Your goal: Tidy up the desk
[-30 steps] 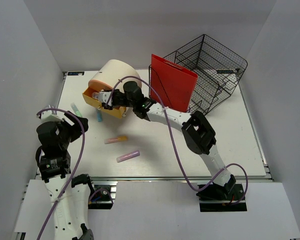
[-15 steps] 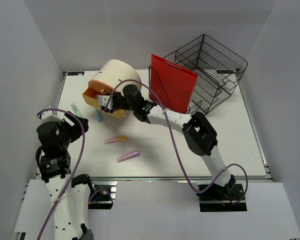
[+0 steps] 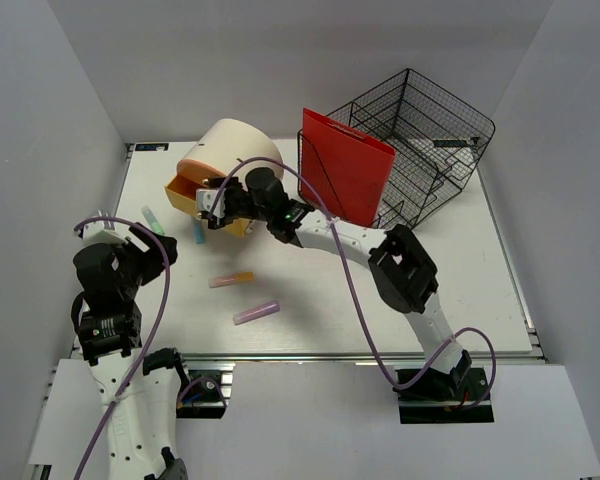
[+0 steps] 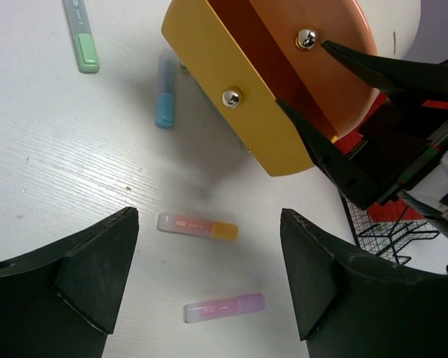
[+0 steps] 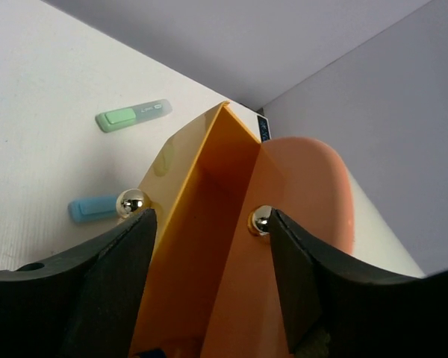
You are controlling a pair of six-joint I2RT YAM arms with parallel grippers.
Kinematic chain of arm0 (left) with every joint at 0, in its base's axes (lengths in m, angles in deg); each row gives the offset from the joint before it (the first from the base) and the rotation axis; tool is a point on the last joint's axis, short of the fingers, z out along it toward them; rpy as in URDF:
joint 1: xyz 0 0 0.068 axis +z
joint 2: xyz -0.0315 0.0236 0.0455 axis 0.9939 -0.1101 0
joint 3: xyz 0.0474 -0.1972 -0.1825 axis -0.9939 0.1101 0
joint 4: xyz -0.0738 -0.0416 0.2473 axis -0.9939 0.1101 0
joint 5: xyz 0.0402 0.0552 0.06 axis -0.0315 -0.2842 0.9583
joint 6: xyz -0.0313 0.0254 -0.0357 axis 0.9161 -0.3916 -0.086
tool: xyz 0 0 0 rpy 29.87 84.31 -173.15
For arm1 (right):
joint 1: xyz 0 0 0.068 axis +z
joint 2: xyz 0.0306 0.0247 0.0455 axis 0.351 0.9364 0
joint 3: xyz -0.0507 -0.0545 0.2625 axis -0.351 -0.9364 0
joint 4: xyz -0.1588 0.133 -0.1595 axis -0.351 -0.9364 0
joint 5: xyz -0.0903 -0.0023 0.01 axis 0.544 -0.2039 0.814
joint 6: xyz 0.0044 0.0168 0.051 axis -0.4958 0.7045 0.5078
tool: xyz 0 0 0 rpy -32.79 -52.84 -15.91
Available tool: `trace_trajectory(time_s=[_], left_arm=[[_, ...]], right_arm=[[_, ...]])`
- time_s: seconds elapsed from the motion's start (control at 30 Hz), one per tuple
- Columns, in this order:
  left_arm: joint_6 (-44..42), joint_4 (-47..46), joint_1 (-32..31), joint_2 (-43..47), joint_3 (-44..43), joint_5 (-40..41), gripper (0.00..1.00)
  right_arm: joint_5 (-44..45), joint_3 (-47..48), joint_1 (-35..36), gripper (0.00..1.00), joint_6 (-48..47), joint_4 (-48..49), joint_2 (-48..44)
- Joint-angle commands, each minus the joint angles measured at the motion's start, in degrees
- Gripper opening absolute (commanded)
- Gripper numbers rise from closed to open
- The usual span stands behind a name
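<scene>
On the white desk (image 3: 460, 290) stands a round peach organizer (image 3: 230, 150) with its yellow drawer (image 3: 185, 200) pulled out. My right gripper (image 3: 212, 205) is open at the drawer (image 5: 179, 224). One finger is beside the drawer's knob (image 5: 131, 201) and the other is close to the knob (image 5: 260, 220) on the peach face. My left gripper (image 4: 209, 283) hangs open above an orange-capped highlighter (image 4: 198, 225) and a purple one (image 4: 224, 307), holding nothing. A green highlighter (image 4: 82, 33) and a blue one (image 4: 165, 89) lie by the drawer.
A red folder (image 3: 345, 165) leans upright against a black wire basket (image 3: 425, 135) at the back right. A metal rail (image 3: 360, 355) runs along the desk's near edge. Grey walls close in on three sides.
The right gripper's jaws have spread wider at the drawer and stayed in nearly the same place. The left arm and the highlighters have not moved.
</scene>
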State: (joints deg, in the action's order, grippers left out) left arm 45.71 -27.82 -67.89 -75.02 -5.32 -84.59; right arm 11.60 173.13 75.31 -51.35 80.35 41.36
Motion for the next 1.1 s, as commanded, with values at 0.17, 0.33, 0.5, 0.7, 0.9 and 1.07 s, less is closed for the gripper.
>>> trace_trajectory(time_s=[0.17, 0.33, 0.5, 0.7, 0.9, 1.07], left_arm=[[0.5, -1.9, -0.1, -1.0, -0.2, -3.6, 0.85], [3.6, -8.9, -0.1, -3.2, 4.5, -10.3, 0.71], [8.7, -17.1, -0.1, -9.2, 9.7, -17.8, 0.23], [12.4, -26.5, -0.7, -20.7, 11.9, -22.6, 0.15], [14.1, -32.8, -0.7, -33.0, 9.6, -20.0, 0.19], [13.8, -33.0, -0.7, -43.2, 2.9, -16.1, 0.19]], right_arm=[[-1.5, 5.3, -0.4, 0.40, 7.6, -4.8, -9.1], [-5.6, 14.6, -1.6, 0.00, 17.8, -21.7, -12.1], [-8.1, 18.8, -5.1, 0.00, 25.2, -40.0, -15.9], [-14.3, 10.8, -13.5, 0.00, 28.4, -52.1, -25.7], [-18.2, -15.3, -20.6, 0.00, 33.0, -41.1, -44.4], [-21.5, -23.0, -23.2, 0.00, 35.7, -38.6, -51.2]])
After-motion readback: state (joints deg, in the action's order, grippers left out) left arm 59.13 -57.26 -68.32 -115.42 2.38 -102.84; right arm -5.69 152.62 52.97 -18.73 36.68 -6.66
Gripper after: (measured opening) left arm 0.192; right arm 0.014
